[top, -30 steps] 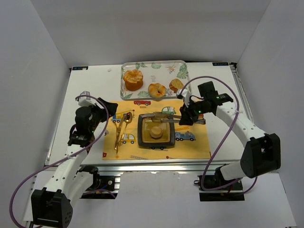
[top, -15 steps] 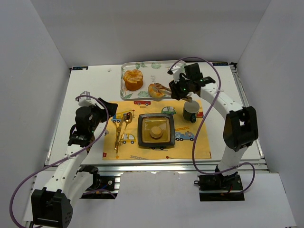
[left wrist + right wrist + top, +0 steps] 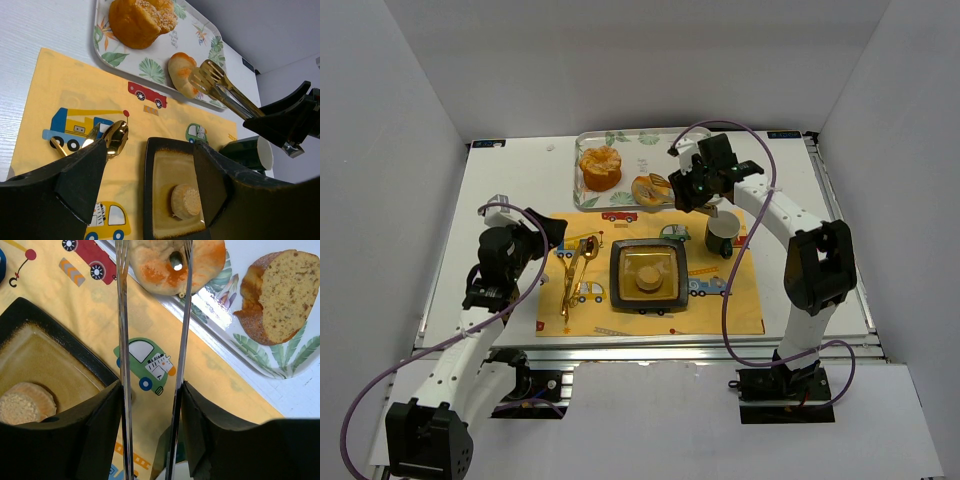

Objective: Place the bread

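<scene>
My right jaws were clamped on the tongs (image 3: 123, 340), whose tips lay over the ring-shaped roll (image 3: 200, 262) directly ahead on the tray (image 3: 270, 360); the left arm (image 3: 485, 275) stood well apart.

My fingers (image 3: 75, 440) are black, the tongs (image 3: 225, 97) gold. The ring roll (image 3: 175, 262) is golden with orange patches; the bun (image 3: 647, 279) is pale tan. The plate (image 3: 616, 275) is black, glazed amber inside. The yellow placemat (image 3: 730, 310) shows red, green and blue cartoon vehicles; the white tray (image 3: 640, 137) bears green leaves.

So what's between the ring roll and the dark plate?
Between roll and plate: tray rim, then yellow mat with printed cars, under tongs; right wrist view.
</scene>
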Controlling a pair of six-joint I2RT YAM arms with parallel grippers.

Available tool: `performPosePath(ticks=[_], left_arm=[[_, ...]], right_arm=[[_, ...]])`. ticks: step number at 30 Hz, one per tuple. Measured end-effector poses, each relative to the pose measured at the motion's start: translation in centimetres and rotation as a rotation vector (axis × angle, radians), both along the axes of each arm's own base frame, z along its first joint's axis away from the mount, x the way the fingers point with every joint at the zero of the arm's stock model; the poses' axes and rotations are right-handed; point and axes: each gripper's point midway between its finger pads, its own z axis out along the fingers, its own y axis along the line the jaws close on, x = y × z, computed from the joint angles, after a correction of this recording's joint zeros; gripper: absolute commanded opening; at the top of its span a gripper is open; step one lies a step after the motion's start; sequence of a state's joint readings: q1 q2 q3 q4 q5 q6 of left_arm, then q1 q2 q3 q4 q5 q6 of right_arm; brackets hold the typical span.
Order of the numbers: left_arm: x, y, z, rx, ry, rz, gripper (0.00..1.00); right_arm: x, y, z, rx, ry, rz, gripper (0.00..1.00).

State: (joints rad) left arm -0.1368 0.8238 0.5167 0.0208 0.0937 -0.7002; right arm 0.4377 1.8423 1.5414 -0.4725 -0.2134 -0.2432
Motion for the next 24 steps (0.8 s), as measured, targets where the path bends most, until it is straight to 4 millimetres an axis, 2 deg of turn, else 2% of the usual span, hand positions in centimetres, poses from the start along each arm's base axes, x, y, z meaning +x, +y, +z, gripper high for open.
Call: performPosePath(ticks=[10,18,21,22,24], left_arm=[[-0.3,0.0,-0.2,0.0,0.002,0.001,0.8],[-0.5,0.1,-0.3,-0.002,0.004,0.005,0.8],[-0.6,0.2,-0.2,-0.004,0.0,0.006,0.8],[-0.6,0.2,-0.2,-0.004,-0.001,0.006,0.8],[-0.6,0.2,-0.1,-0.004,-0.002,0.008,0.8]], right_arm=[[-0.5,0.4,-0.3,-0.011,0.013,0.002,0.52],[-1.1,0.3,-1.4,-0.04,0.048,-0.006,0.5],[-1.3,0.2,-2.0,-0.054,0.066,-0.008,0.44],[-1.4,0.3,-2.2,-0.057,0.072,-0.009,0.38],[-1.5,0.3,-2.6,-0.064,0.082,-0.008,0.32]])
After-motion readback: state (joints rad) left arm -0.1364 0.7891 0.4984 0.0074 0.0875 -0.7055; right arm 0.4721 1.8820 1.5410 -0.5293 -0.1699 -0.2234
